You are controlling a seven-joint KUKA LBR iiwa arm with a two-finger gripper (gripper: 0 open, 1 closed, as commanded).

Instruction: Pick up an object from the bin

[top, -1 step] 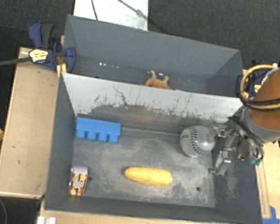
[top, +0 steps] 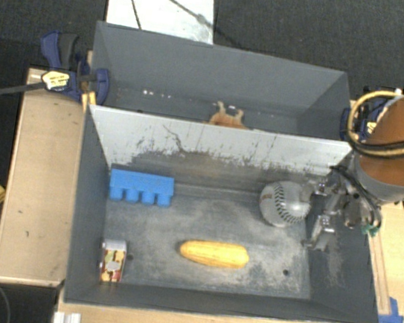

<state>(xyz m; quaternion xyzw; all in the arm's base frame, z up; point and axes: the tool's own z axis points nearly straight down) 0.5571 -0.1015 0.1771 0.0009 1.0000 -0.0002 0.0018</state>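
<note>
Well inside the right end of the grey bin (top: 189, 298), the pincer (top: 318, 231) is pictured just beside a rounded silver-white object (top: 282, 204), which lies immediately to its left near the back wall. Contact between them cannot be judged. Whether the pincer is spread or pressed together cannot be told. A yellow corn cob (top: 214, 253) is seen further left and nearer the front, with a blue ridged block (top: 141, 187) and a small printed box (top: 112, 259) well apart beyond it.
</note>
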